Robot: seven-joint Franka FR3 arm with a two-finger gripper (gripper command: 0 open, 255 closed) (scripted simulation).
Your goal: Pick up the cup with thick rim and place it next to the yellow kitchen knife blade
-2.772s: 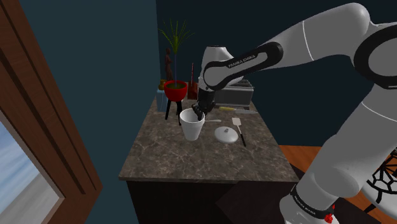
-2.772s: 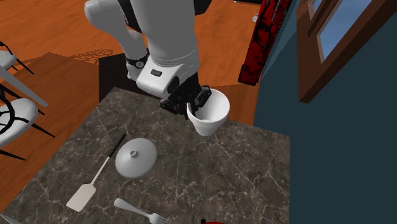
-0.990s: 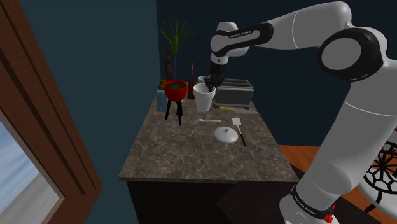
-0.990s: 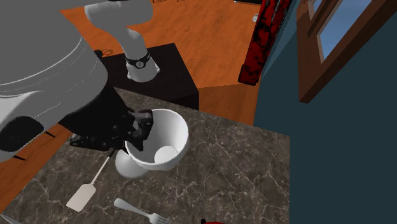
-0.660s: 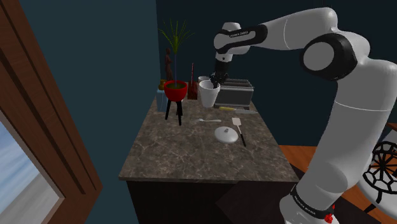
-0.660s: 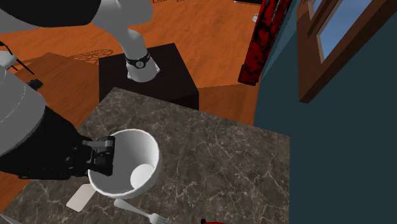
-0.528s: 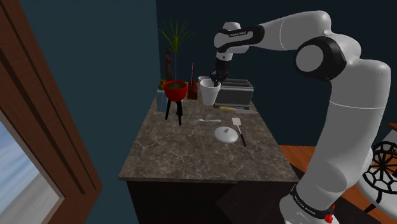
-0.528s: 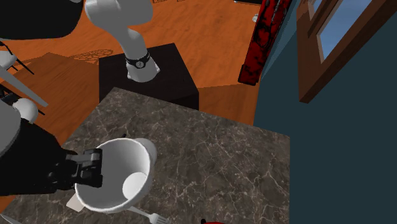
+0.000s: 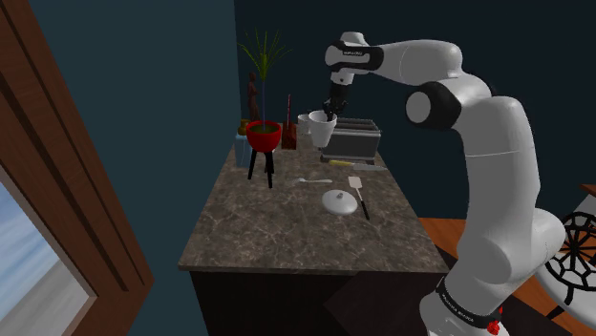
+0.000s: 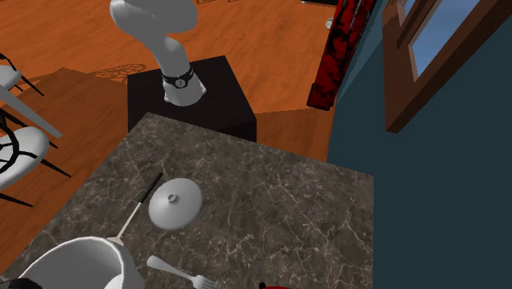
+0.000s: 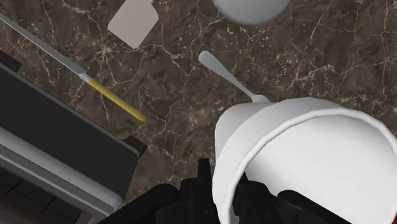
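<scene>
A white cup (image 9: pixel 318 129) with a thick rim hangs in the air above the far end of the counter, tilted a little. My black gripper (image 9: pixel 330 114) is shut on its rim, one finger inside and one outside. In the wrist view the fingers (image 11: pixel 203 183) clasp the cup's wall (image 11: pixel 299 159). Below lies the knife (image 11: pixel 113 100), with a yellow handle and a grey blade, right beside a dark appliance (image 11: pixel 57 149). In the shoulder view the knife (image 9: pixel 341 162) lies on the counter just below the cup. The cup's rim (image 10: pixel 78 263) shows at the second exterior view's lower left corner.
On the dark marble counter (image 9: pixel 287 229) lie a fork (image 9: pixel 310 178), a spatula (image 9: pixel 356 183) and a round lid (image 9: pixel 336 200). A red potted plant (image 9: pixel 264 136) on a stand is left of the cup; the appliance (image 9: pixel 350 141) is behind it. A lid (image 10: pixel 175 203) and fork (image 10: pixel 175 272) lie mid-counter.
The arm has carried the cup a little farther toward the back of the counter, beside the knife and appliance. In the second exterior view the cup moved to the lower left corner.
</scene>
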